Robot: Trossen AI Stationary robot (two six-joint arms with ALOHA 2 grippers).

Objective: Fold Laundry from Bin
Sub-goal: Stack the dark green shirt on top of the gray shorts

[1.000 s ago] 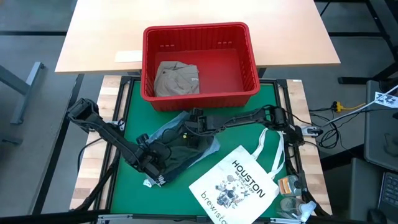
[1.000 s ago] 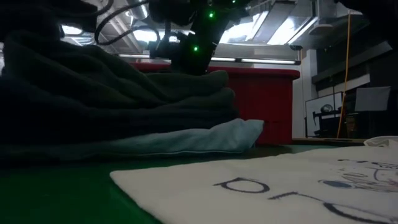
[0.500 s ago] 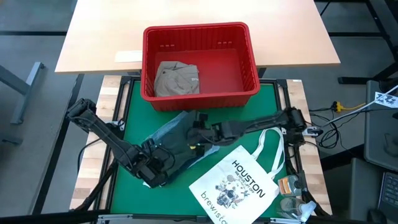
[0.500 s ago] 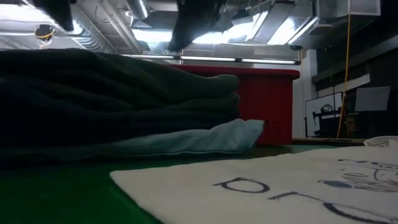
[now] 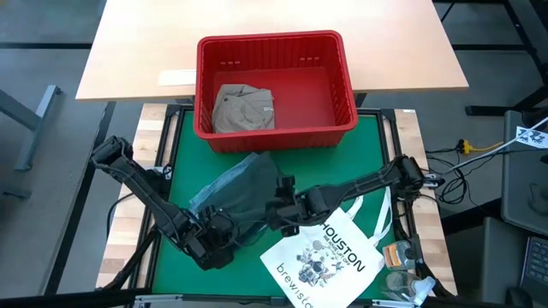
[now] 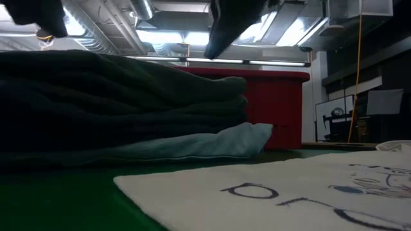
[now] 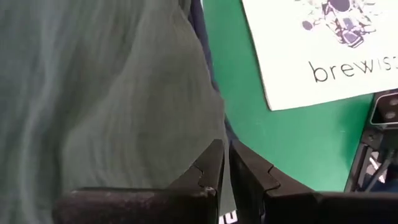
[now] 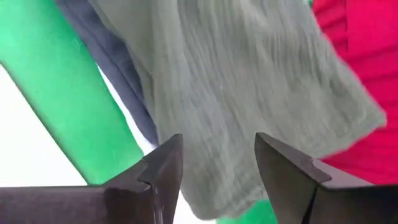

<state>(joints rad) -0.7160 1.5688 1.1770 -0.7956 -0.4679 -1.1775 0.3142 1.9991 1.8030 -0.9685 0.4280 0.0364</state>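
Laundry pile: a dark green garment lies folded on top of a light blue denim piece on the green mat, near the mat's middle and just in front of the bin; a navy edge shows under the green cloth in the right wrist view.
Low view: the dark green folds stack above the pale blue layer, with the red bin wall behind.
Khaki-tan garment: folded, inside the bin, at its left side.
Bin: red, slotted sides, straddling the far edge of the mat and the tan table.
Left gripper: fingers closed on the edge of the green cloth, at the pile's near-left edge.
Right gripper: fingers part open, holding nothing, over the pile's near-right edge beside the tote.
Tote bag: white, flat at the mat's near-right corner, handles toward the right edge.
Writing: "HOUSTON" and, below a drawing, "brewist", cut off at the picture's edge.
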